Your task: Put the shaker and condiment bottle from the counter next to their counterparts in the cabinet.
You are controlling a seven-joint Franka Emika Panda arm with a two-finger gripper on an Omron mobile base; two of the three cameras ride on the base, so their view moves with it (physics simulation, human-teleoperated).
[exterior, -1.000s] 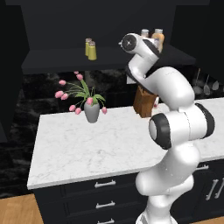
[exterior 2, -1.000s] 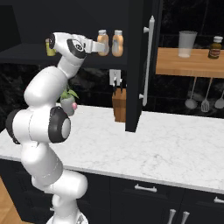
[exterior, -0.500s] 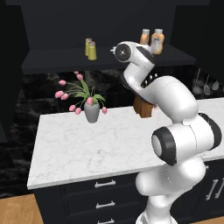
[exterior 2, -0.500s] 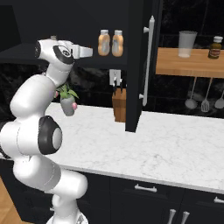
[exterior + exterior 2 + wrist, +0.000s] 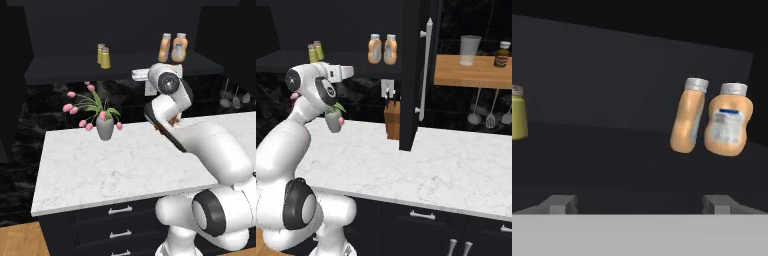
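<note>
Two orange condiment bottles stand side by side, almost touching, at the right end of the black cabinet's shelf. Further left on the same shelf, two yellow-green shakers stand close together; one shaker shows at the hand view's left edge. I cannot tell which of each pair came from the counter. My gripper hangs open and empty in front of the shelf, below and left of the bottles, touching nothing.
A grey vase of pink tulips stands at the back of the counter. A knife block sits by the open cabinet door with its long handle. To the right, a wooden shelf carries a glass and a jar, above hanging utensils.
My hand has drawn back from the orange bottles, moving down and to the left, away from the shelf. Its jaws have stayed open. Both bottles stand where they were.
</note>
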